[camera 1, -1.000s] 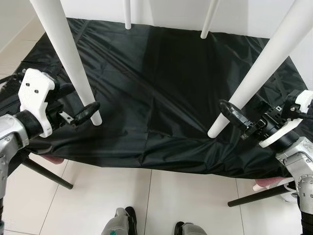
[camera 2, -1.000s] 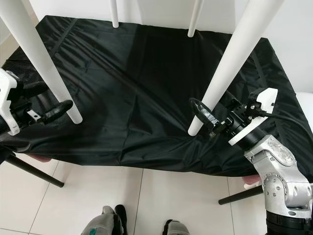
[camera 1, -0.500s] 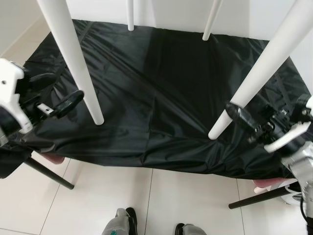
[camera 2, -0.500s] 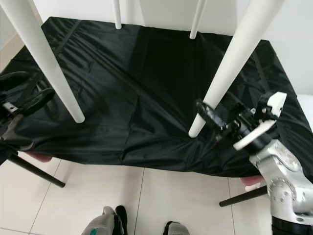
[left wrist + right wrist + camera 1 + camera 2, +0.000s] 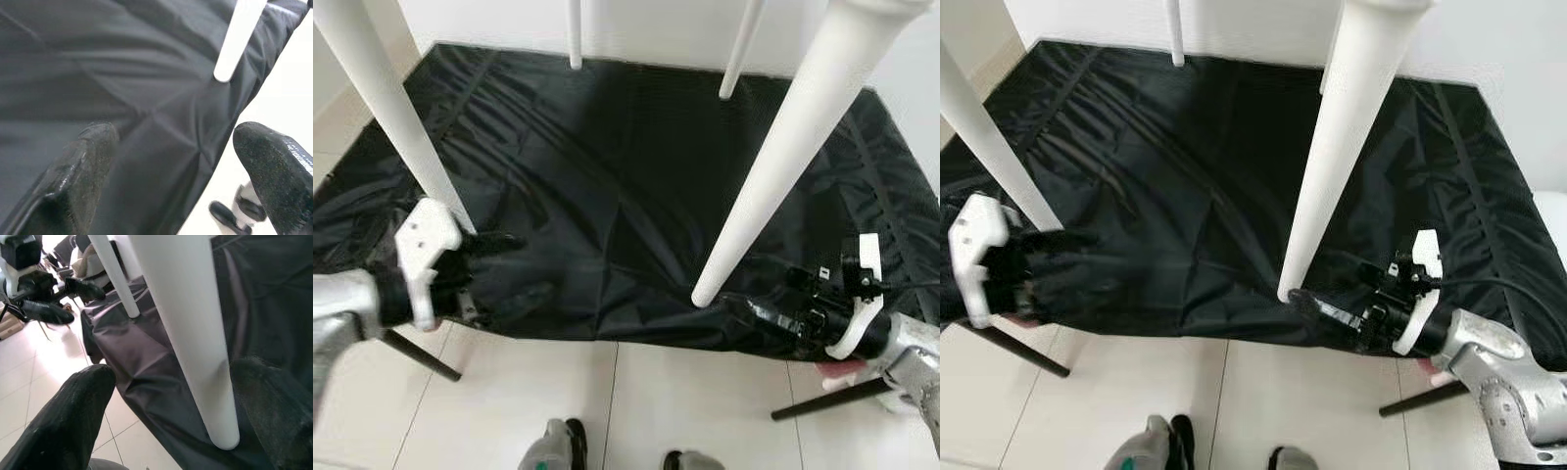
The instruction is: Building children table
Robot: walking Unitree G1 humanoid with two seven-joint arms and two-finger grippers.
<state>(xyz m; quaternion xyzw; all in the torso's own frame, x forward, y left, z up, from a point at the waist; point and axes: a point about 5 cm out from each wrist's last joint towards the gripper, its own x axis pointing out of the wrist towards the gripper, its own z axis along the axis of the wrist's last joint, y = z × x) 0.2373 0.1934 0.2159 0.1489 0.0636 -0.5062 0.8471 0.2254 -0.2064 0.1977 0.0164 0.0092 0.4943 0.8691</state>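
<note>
Left eye view shows no readable writing or brand on anything. Four white table legs stand on a bench draped in black cloth (image 5: 626, 176): the near right leg (image 5: 773, 157) at about 2 o'clock, the near left leg (image 5: 386, 108) at 10 o'clock, two far legs (image 5: 574, 34) toward 12. The left gripper (image 5: 504, 264) reaches in low from 8 o'clock, just right of the near left leg's foot, its fingers (image 5: 78, 171) spread wide over the cloth near the bench edge. The right gripper (image 5: 1317, 308) stretches in from 4 o'clock, its fingers (image 5: 73, 421) wide on either side of the near right leg's foot, not touching it. Pale floor tiles (image 5: 607, 401) lie below.
</note>
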